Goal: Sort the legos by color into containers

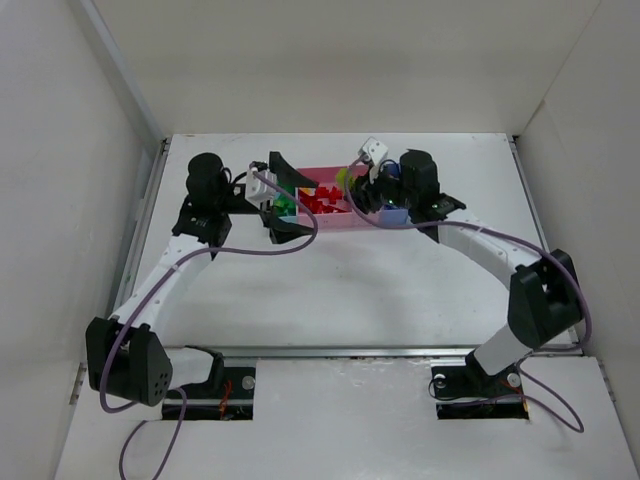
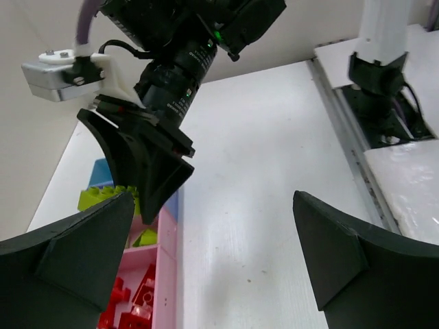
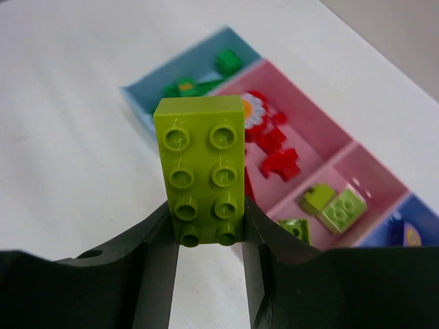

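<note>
My right gripper [image 3: 209,233] is shut on a lime-yellow two-by-four lego [image 3: 200,164] and holds it above the table's edge of the containers [image 3: 147,106]. Below it lie green legos [image 3: 185,86] in the light blue bin, red legos [image 3: 278,154] in the wide pink bin and lime pieces [image 3: 333,205] in the narrower pink bin. My left gripper [image 2: 212,253] stands open and empty over the left end of the row of bins. From above, the left gripper [image 1: 290,205] hangs at the row's left end and the right gripper [image 1: 362,190] near its right part.
A purple-blue bin [image 3: 405,233] lies at the right edge of the right wrist view. White walls close in the table [image 1: 400,280] on three sides. The right arm's base [image 2: 381,75] and a metal rail [image 2: 350,151] stand at the near edge.
</note>
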Action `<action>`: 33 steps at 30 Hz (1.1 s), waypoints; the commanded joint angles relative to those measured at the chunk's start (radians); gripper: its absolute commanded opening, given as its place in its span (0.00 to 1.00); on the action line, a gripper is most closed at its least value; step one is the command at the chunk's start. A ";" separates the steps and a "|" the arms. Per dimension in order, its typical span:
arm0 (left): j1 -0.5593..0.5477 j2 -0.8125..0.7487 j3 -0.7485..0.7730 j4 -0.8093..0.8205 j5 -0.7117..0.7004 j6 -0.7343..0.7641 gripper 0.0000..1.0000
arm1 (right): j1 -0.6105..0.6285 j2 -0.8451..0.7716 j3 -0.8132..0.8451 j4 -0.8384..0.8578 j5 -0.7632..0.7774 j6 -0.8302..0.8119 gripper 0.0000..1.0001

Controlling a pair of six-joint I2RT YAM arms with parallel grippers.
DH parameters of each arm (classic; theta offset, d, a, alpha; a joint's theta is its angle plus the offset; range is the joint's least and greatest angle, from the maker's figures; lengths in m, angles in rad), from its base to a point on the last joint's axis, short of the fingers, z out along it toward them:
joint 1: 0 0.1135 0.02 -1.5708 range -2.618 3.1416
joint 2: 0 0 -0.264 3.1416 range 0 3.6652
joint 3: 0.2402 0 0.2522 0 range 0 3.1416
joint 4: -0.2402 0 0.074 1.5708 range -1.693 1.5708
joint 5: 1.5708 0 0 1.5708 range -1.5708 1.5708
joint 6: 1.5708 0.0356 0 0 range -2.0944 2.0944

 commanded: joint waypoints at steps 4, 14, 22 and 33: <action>0.003 -0.056 -0.043 0.000 -0.339 0.020 1.00 | -0.023 0.191 0.265 -0.184 0.352 0.220 0.00; 0.003 -0.108 -0.069 -0.127 -0.538 0.130 1.00 | -0.069 0.409 0.422 -0.297 0.464 0.467 0.05; 0.003 -0.126 -0.090 -0.127 -0.538 0.130 1.00 | -0.069 0.449 0.458 -0.355 0.503 0.478 0.91; 0.003 -0.137 -0.122 -0.086 -0.586 0.101 1.00 | -0.097 0.238 0.433 -0.337 0.555 0.444 1.00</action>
